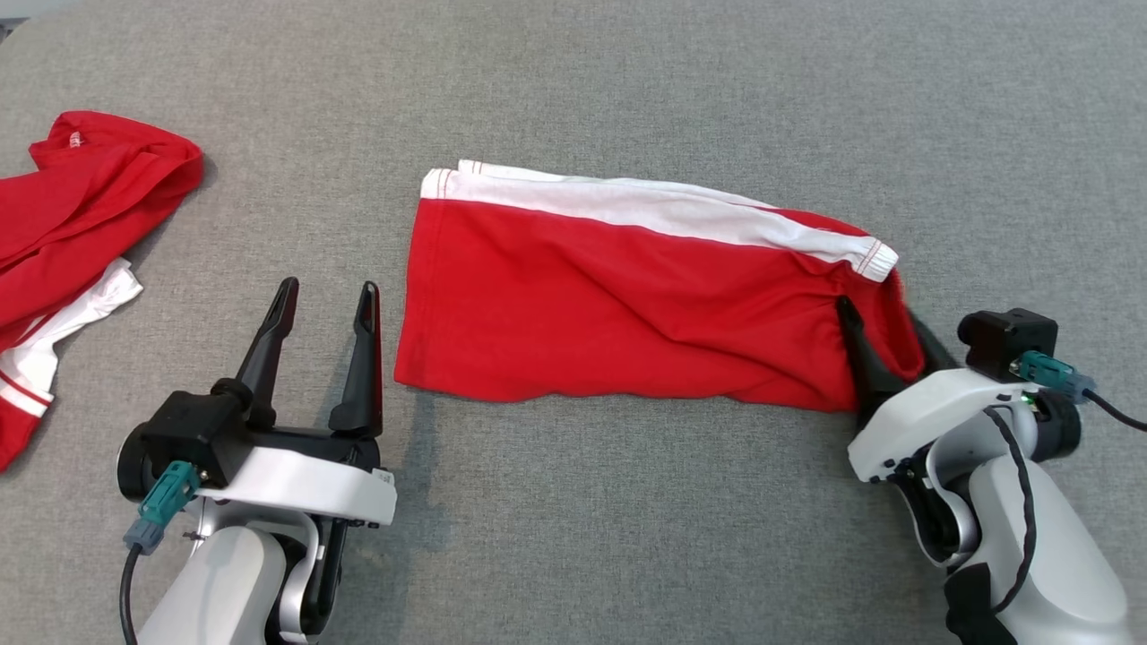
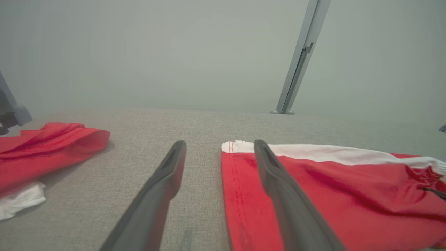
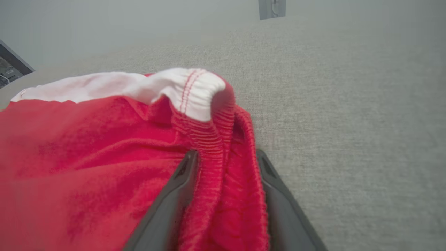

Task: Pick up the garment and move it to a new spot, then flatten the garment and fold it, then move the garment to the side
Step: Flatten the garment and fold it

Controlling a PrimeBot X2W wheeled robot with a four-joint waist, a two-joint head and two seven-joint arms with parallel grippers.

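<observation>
The red shorts [image 1: 618, 305] lie fairly flat and look doubled over along their length, white stripe [image 1: 645, 202] on the far edge. Their elastic waistband [image 3: 209, 132] bunches up between the two fingers of my right pincer [image 1: 883, 318]. The pincer straddles that end, one finger on top of the cloth and one outside it, because the gathered band gives the firmest hold for a lift or drag. Cloth fills the gap, but I cannot tell whether the fingers are pinching it yet.

My left pincer [image 1: 327, 291] hangs spread wide and empty, the shorts' hem just off its right finger (a good spot to catch that end, I judge). Further out to its left, a second red garment [image 1: 81, 206] sits crumpled on the grey padded surface [image 1: 627, 520].
</observation>
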